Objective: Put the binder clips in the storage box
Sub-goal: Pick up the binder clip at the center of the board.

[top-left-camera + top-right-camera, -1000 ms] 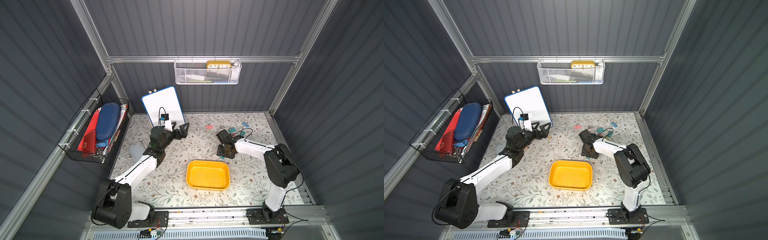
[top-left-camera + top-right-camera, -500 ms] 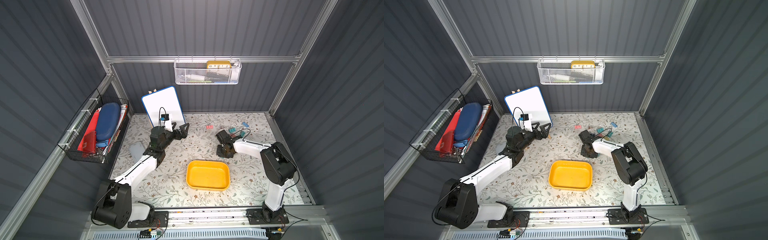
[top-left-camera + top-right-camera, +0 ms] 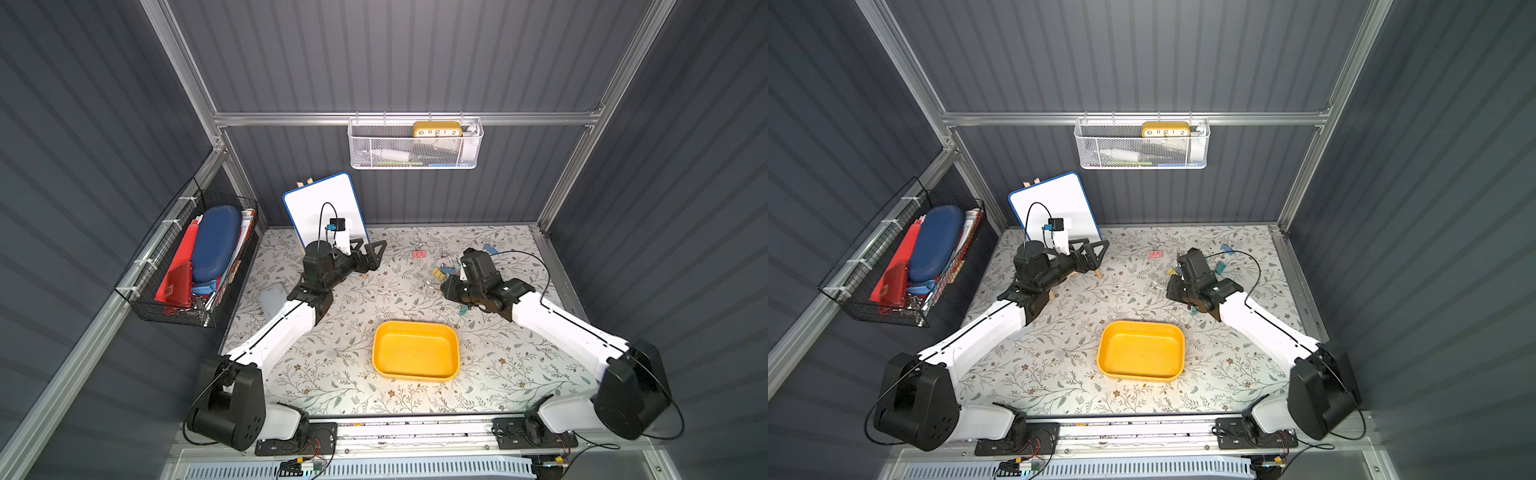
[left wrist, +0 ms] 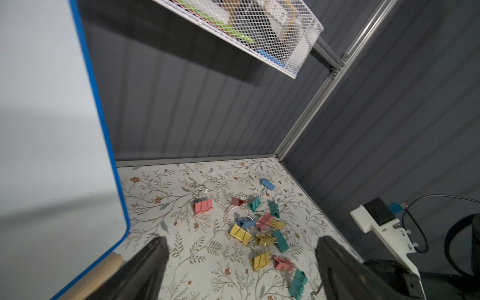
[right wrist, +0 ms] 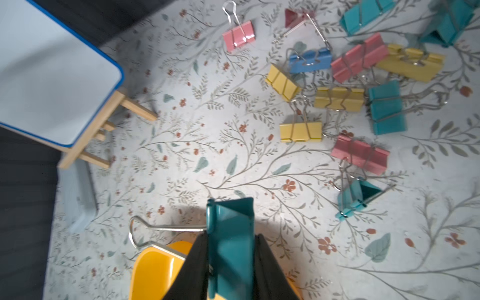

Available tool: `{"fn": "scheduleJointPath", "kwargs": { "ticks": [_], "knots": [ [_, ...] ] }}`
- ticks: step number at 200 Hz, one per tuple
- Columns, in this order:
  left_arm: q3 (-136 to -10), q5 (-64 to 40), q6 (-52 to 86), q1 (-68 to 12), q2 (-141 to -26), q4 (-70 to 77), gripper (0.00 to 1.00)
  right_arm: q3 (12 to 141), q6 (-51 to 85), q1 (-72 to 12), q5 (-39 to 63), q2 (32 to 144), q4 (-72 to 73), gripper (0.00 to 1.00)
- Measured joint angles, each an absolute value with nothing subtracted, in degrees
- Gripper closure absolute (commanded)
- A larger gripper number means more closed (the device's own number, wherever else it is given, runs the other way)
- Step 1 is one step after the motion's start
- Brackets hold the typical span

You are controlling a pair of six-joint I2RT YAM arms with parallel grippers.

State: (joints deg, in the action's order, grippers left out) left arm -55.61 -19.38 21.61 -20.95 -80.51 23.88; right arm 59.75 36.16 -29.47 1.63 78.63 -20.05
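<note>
Your right claw [image 5: 230,241] is clenched on a teal binder clip [image 5: 230,226], its wire handle sticking out sideways, just past the far right corner of the storage box [image 3: 415,326]. The other binder clips [image 5: 337,98] lie scattered on the counter [image 3: 357,299] farther beyond the box, toward the back wall, with one pink clip [image 3: 419,254] apart from the heap. Your left claw [image 4: 241,241] is released, spread wide on nothing, well beyond the box's far left corner.

Pink, yellow, blue and teal binder clips [image 4: 259,233] lie scattered in a loose cluster at the far right. One teal clip [image 5: 230,218] is pinched in the right gripper [image 5: 230,240]. The shallow yellow storage box [image 3: 415,324] sits empty, near centre.
</note>
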Motion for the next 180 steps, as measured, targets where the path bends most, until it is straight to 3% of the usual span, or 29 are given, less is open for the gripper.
{"fn": "scheduleJointPath", "kwargs": {
  "ticks": [28, 98, 153, 171, 180],
  "knots": [
    [-58.83, -27.99, 23.97, -23.51, -82.48, 23.05, 0.28, 56.97, 37.23, -29.52, 5.19, 74.02, -17.21, 0.74],
    [-65.08, -41.98, 25.04, -29.06, -91.90, 17.69, 0.45, 56.99, 39.70, -29.52, 10.35, 72.84, -12.45, 0.73],
    [-66.98, -43.97, 25.78, -31.07, -95.20, 16.03, 0.86, 57.10, 40.25, -29.52, 10.63, 71.81, -11.53, 0.73],
    [-66.98, -44.58, 26.81, -31.22, -95.20, 17.78, 0.88, 57.10, 40.23, -29.52, 10.94, 71.72, -11.51, 0.73],
    [-66.98, -44.97, 27.09, -31.20, -95.20, 18.44, 0.79, 57.10, 40.25, -29.52, 10.90, 71.57, -11.51, 0.73]
  ]
}}
